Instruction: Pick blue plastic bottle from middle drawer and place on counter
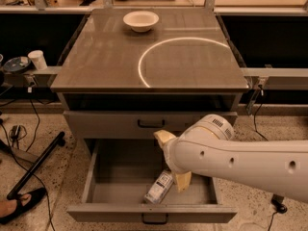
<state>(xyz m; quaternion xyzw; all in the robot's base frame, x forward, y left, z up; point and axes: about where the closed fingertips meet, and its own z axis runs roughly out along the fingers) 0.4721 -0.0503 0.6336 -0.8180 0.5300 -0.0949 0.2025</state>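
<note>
Small clear plastic bottle with white cap and bluish-white label [160, 186], lying on its side on the flat floor of the pulled-out wide grey metal drawer [103, 177]. Right of centre, set at an angle, one end close to the front wall above the dark bar handle [155, 219]. Not lifted, not gripped.

Two-finger pincer [169, 161] low inside the drawer, just above and to the right of the bottle. Yellowish fingers [183, 181] spread wide and holding nothing. One finger just beside the bottle's right flank, the other higher, near the shut grey drawer [96, 124] above. Bulky white robot arm [240, 165] reaching in from the right and hiding much of the drawer's right half.

Likely trouble from here, as a judgement:
- Closing off-centre and nudging the smooth round bottle away, sending it rolling across the floor or wedging it against the front wall.
- Pinching only one end and losing it on the lift.
- Striking the shut drawer's front edge while rising through the tight gap.

Further out, the glossy grey-brown square table [110, 61], with a pale bright arc line [139, 66] and a white bowl [140, 20] near the back edge. Risk there of a bottle released on its side rolling off, or landing too near an edge.
</note>
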